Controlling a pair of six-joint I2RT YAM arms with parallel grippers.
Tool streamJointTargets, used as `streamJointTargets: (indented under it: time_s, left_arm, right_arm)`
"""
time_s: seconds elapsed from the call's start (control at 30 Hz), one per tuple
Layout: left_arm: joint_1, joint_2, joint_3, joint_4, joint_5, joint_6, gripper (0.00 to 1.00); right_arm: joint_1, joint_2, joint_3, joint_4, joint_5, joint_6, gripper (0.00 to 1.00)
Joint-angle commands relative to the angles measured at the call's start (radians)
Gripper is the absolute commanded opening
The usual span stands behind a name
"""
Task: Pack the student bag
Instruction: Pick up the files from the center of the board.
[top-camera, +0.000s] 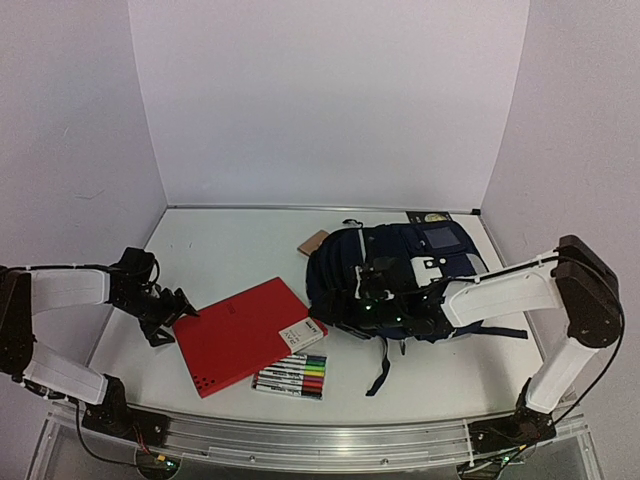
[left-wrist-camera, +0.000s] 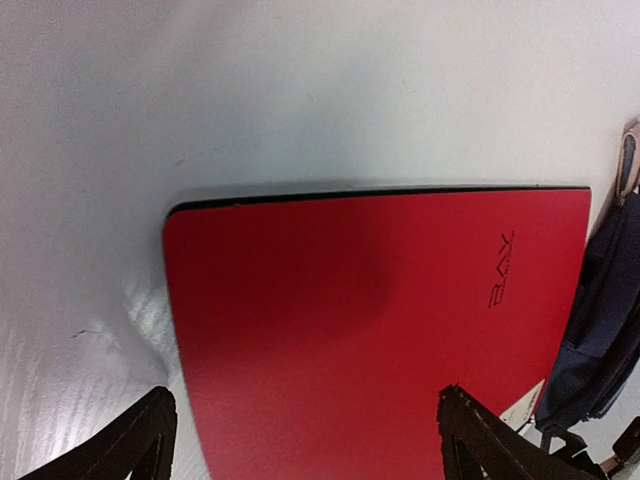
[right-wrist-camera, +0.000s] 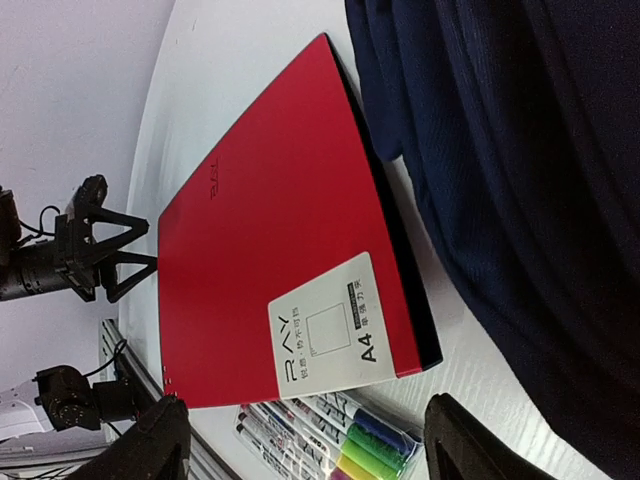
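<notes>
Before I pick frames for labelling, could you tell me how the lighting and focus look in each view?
Top external: soft, even light with a faint violet cast, no hard shadows around the backpack. Left wrist: the white table is nearly washed out, and a dim shadow patch lies on the red folder. Right wrist: the folder's white label reads sharply, while the backpack fabric goes dark.

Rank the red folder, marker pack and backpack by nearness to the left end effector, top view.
1. red folder, just beside the left end effector.
2. marker pack, at the near edge, centre.
3. backpack, far over on the right.
</notes>
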Motion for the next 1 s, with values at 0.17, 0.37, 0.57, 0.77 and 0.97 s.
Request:
streamJointTargets:
  time_s: [0.17, 0.37, 0.57, 0.77, 0.97]
  left_arm:
    - [-0.006, -0.046, 0.022, -0.108, -0.141, -0.023, 0.92]
    - [-0.006, -0.011, -0.021, -0.016, -0.065, -0.045, 0.84]
    - [-0.006, 0.031, -0.034, 0.031, -0.054, -0.042, 0.68]
    - [-0.006, 0.081, -0.040, 0.056, -0.045, -0.036, 0.56]
    - [-0.006, 0.119, -0.038, 0.071, -0.034, -0.025, 0.49]
  right_arm:
    - [0.016, 0.093, -0.089, 0.209, 0.042, 0.224, 0.71]
    - [0.025, 0.153, -0.107, 0.294, 0.042, 0.286, 0.66]
    - [0.026, 0.220, -0.113, 0.369, 0.060, 0.350, 0.62]
    - [0.026, 0.284, -0.098, 0.447, 0.045, 0.383, 0.59]
    - [0.026, 0.360, -0.079, 0.574, 0.019, 0.405, 0.54]
